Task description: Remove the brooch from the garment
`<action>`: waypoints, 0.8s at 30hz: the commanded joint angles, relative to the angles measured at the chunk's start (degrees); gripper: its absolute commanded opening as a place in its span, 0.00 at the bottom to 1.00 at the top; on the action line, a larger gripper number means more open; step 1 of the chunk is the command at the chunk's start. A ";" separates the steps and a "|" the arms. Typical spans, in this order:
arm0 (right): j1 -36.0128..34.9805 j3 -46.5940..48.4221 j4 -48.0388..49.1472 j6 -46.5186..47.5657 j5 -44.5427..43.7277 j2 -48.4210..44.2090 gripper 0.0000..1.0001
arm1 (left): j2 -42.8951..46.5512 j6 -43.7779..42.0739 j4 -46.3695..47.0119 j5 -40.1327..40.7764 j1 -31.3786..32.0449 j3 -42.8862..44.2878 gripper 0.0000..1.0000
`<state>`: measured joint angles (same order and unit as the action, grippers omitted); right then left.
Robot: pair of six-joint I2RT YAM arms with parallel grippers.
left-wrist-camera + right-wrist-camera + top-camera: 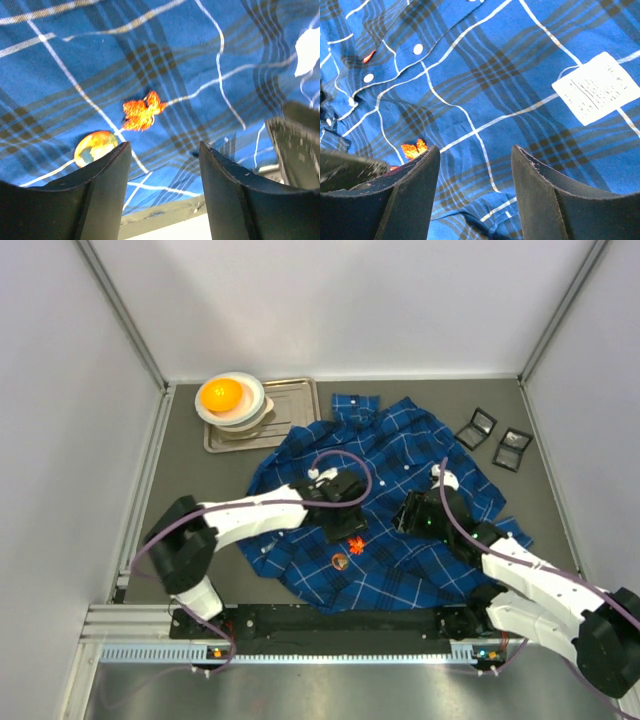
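Observation:
The garment [400,490] is a dark-blue plaid shirt spread on the table. Two brooches are pinned near its front hem: an orange leaf-shaped brooch [356,546] and a round orange-and-blue one [340,561]. My left gripper [349,527] is open just above the shirt. In the left wrist view the leaf brooch [143,111] lies a little beyond my left gripper [162,150], and the round brooch [95,147] is beside the left finger. My right gripper [403,518] is open and empty over the shirt. In its view [475,155] the leaf brooch [415,148] shows by the left finger.
A metal tray [300,400] at the back left holds stacked bowls with an orange ball [222,394]. Two small black boxes [476,427] [514,448] lie at the back right. A white label [600,87] and white buttons [418,49] are on the shirt.

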<state>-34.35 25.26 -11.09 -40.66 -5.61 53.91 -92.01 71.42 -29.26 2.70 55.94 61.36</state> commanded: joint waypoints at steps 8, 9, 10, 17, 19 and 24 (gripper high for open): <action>0.77 -0.99 -4.73 2.70 -0.99 -7.50 0.59 | -15.91 12.78 -20.75 6.26 0.75 17.12 0.86; 0.69 -1.35 -4.73 2.70 -0.29 -8.72 0.59 | -16.44 13.74 -21.54 6.61 0.75 18.17 0.86; 0.77 -1.61 -4.73 2.78 -0.11 -9.34 0.59 | -16.89 14.01 -22.15 6.79 0.92 18.79 0.86; 0.77 -3.54 -4.82 3.40 0.59 -12.34 0.59 | -24.00 18.75 -31.55 8.90 2.41 27.49 0.82; 0.77 -3.63 -4.82 3.40 1.04 -12.43 0.59 | -24.53 19.46 -32.09 9.78 2.68 28.98 0.77; 0.69 -3.72 -4.82 3.49 2.26 -13.04 0.59 | -25.15 22.27 -35.77 11.10 2.86 30.22 0.71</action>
<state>-34.20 21.71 -16.47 -37.98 -4.80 42.19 -116.86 89.10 -57.95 11.05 58.54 88.95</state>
